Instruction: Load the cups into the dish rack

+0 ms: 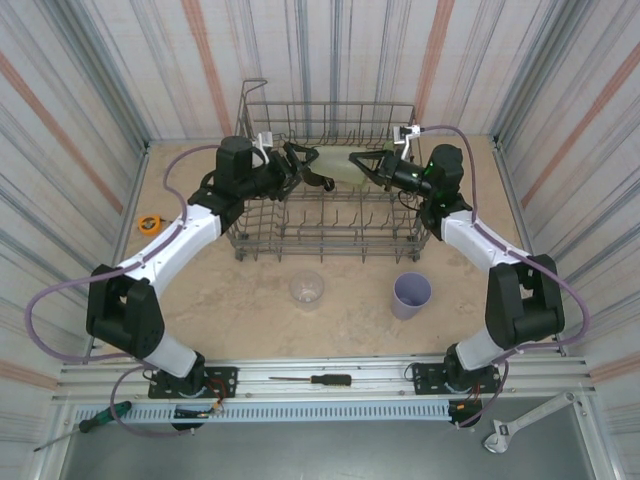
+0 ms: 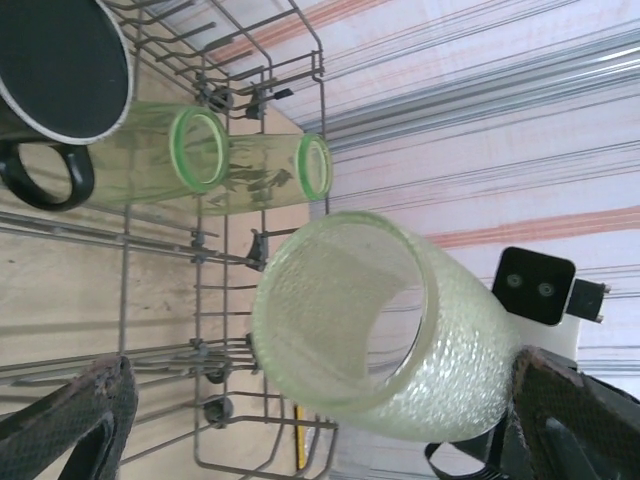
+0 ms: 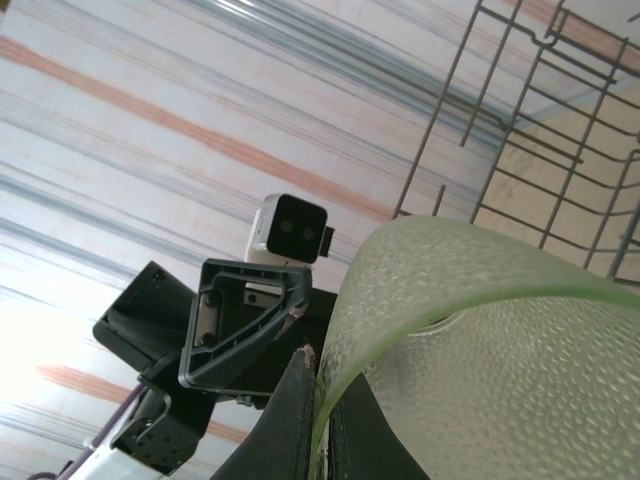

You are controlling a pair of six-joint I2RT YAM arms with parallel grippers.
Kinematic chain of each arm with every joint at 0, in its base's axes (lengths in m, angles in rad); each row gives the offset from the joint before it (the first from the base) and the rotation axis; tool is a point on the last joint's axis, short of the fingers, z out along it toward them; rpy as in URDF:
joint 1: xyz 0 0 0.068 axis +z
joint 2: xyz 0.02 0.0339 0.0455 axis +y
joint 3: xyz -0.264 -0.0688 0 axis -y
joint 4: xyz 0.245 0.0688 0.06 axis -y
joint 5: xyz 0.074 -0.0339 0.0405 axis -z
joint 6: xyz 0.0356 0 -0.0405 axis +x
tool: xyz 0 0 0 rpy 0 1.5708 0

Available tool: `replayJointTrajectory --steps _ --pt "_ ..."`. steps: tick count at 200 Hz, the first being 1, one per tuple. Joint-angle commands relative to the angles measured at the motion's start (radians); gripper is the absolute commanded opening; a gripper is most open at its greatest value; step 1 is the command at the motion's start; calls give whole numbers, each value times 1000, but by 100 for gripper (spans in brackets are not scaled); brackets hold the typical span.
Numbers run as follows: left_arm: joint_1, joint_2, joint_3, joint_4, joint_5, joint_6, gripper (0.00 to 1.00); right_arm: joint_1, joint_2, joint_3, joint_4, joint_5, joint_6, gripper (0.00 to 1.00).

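A pale green pebbled tumbler (image 1: pixel 335 165) hangs sideways above the grey wire dish rack (image 1: pixel 330 240), between both grippers. My right gripper (image 3: pixel 325 400) is shut on the tumbler (image 3: pixel 500 340), pinching its rim wall. My left gripper (image 2: pixel 320 410) is open, with one finger on each side of the tumbler (image 2: pixel 400 330) and apart from it. Inside the rack (image 2: pixel 215 260) lie a black mug (image 2: pixel 55 70) and two olive-green tumblers (image 2: pixel 150 155), (image 2: pixel 270 170). A clear cup (image 1: pixel 307 289) and a lavender cup (image 1: pixel 411 294) stand on the table in front of the rack.
Striped walls close in the table on three sides. A yellow tape measure (image 1: pixel 150 223) lies at the left. Along the near rail lie a black screwdriver (image 1: pixel 315 380), a green-handled screwdriver (image 1: pixel 100 417) and a wrench (image 1: pixel 525 420).
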Motion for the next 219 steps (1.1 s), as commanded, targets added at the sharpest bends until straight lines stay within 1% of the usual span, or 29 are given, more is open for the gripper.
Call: replayJointTrajectory --steps 1,54,93,161,173,191,206,214,219 --pt "8 24 -12 109 54 -76 99 11 20 7 114 -22 58 0" --pt "8 46 -28 195 69 -137 99 19 69 -4 299 -14 184 0" --pt "8 48 -36 221 65 -147 98 31 105 -5 370 -5 236 0" --pt "10 50 -59 258 59 -160 82 58 126 -7 384 -6 244 0" --pt "12 48 -62 259 59 -156 76 57 126 -7 384 -7 244 0" --pt "12 46 -67 265 55 -153 61 58 126 -7 381 -10 245 0" --pt "12 47 -71 279 55 -154 46 57 125 -8 379 -17 245 0" --pt "12 48 -73 284 56 -153 37 57 126 -9 376 -20 245 0" --pt "12 48 -72 284 56 -154 29 57 126 -9 373 -21 244 0"
